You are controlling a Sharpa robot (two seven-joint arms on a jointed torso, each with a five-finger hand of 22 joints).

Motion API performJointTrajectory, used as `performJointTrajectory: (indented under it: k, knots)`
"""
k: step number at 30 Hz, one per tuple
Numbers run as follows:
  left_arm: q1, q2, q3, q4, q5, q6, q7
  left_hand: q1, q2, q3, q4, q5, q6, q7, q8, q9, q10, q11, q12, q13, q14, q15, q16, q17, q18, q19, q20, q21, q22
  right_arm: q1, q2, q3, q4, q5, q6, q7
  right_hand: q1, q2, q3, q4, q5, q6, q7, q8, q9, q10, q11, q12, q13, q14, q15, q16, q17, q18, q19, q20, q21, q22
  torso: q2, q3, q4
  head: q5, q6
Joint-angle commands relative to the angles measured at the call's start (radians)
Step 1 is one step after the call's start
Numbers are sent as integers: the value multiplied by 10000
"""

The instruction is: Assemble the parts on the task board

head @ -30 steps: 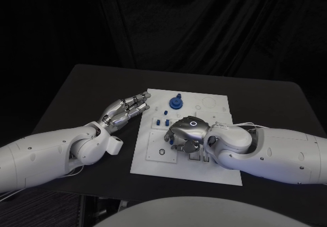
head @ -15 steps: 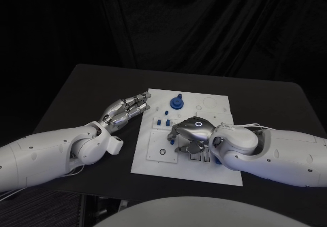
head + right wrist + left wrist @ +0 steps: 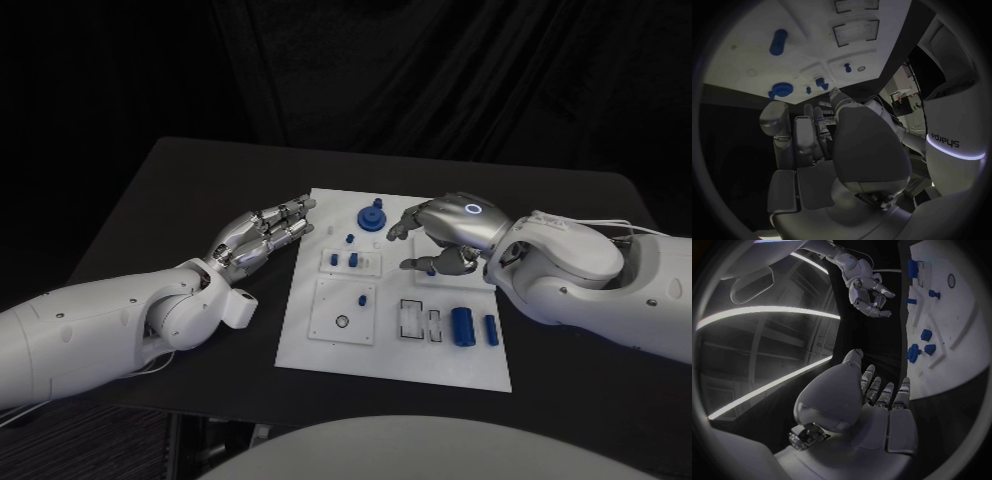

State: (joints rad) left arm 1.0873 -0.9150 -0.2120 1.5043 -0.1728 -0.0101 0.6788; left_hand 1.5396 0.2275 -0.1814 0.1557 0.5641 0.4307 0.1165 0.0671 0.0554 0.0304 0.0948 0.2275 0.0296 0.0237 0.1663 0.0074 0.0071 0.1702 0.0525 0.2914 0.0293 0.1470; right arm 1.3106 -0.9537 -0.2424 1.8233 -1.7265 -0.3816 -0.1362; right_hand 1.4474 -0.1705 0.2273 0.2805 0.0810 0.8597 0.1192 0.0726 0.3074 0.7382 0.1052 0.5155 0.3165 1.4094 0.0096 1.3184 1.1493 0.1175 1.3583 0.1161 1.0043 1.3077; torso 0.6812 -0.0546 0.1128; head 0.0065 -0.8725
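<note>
Right hand (image 3: 444,238) hangs over the far half of the board (image 3: 332,350), fingers (image 3: 420,264) loosely curled and spread, nothing in them. Left hand (image 3: 268,232) hovers just beside the board's left edge, fingers straight and together, palm bare, touching nothing.

Just left of the right fingers, near the board's far edge, stands the knob (image 3: 372,217), a round blue part with a stub on top. Nearer the robot from it sit a small peg (image 3: 351,239) and two short blocks (image 3: 343,260), and further toward the robot a black ring (image 3: 342,321) lies in a square recess. Nothing stands between the right fingers and these parts.

A second ago the right hand was low over the board's near right area, covering it. Now it has lifted and pulled back toward the far edge, and that area is in plain sight: a big cylinder (image 3: 462,326) and a slimmer one (image 3: 490,329) lying side by side, right of two outlined slots (image 3: 424,322). The left hand has not moved.

The black table (image 3: 188,180) lies beneath the board.
</note>
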Motion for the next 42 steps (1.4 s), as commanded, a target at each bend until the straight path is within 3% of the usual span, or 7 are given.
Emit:
performJointTrajectory:
  k: [1,5,10,19,32,35,42]
  knots:
    - [-17,6,8,57,45,37,249,18,75,56,-13,63,48,33,57,9,-42,48,36,16,-12,83,61,16,-28,3,15,-20,0,120,-268,-17,50,486,144,-708,-33,-118,-56,60,43,251,48,53,-143,45,5,-347,-280,77,11,52,60,-147,85,-3,103,1272,-9,-3,5,-11,-2]
    - [-17,12,8,56,45,40,260,15,75,57,-13,62,41,36,57,8,-41,50,38,17,-13,83,60,15,-28,-1,15,-22,-13,189,-541,-37,-34,538,386,-1178,-392,-345,-258,109,53,25,-30,-89,-436,55,89,-730,-590,65,127,31,28,-145,65,79,17,1258,2,-21,1,-16,-2]
    - [-18,0,8,83,45,23,284,15,75,57,-13,62,41,36,57,8,-41,50,38,17,-13,83,60,15,-28,-1,15,-22,-13,116,-695,-48,-240,562,522,-1324,-915,-525,-403,142,33,-111,-60,-64,-679,102,119,-958,-804,208,138,239,309,-191,213,108,331,1338,8,-46,14,57,-2]
    - [-19,4,8,107,45,-40,282,11,76,60,-13,64,62,39,64,11,-38,55,52,19,-15,83,60,15,-29,-2,14,-24,-19,-191,-778,-52,-457,571,588,-1214,-1828,-689,-506,163,-157,-57,18,-48,-940,612,67,-1122,-1025,400,176,445,574,-263,436,124,764,1429,79,1,28,11,-2]
    - [-26,47,8,77,45,0,245,8,80,66,-12,69,64,43,68,12,-35,60,58,20,-10,87,63,16,-30,0,15,-23,-13,-594,-605,-53,-736,573,693,-1038,-1306,-330,-172,93,-9,234,146,20,-1138,1489,2,-1296,-1197,429,162,441,560,-261,466,128,821,1432,66,14,18,7,-2]
    - [-30,45,8,78,45,12,238,8,80,66,-12,69,64,43,68,12,-35,60,58,20,-10,87,63,16,-30,0,15,-23,-13,-659,-533,-53,-793,573,753,-997,-747,-95,85,-50,773,497,134,92,-1193,2113,-128,-1345,-1230,444,59,434,551,-260,480,47,851,1436,68,13,-10,41,-2]
    - [-35,47,8,83,45,24,237,7,85,71,-12,72,69,45,71,12,-34,63,57,20,-11,91,63,16,-30,1,15,-22,-13,-777,-382,-52,-903,573,660,-838,-346,2,383,-127,1151,910,90,213,-1170,2683,-231,-1601,-1336,469,-38,430,563,-273,504,-48,908,1448,58,2,-2,22,-2]
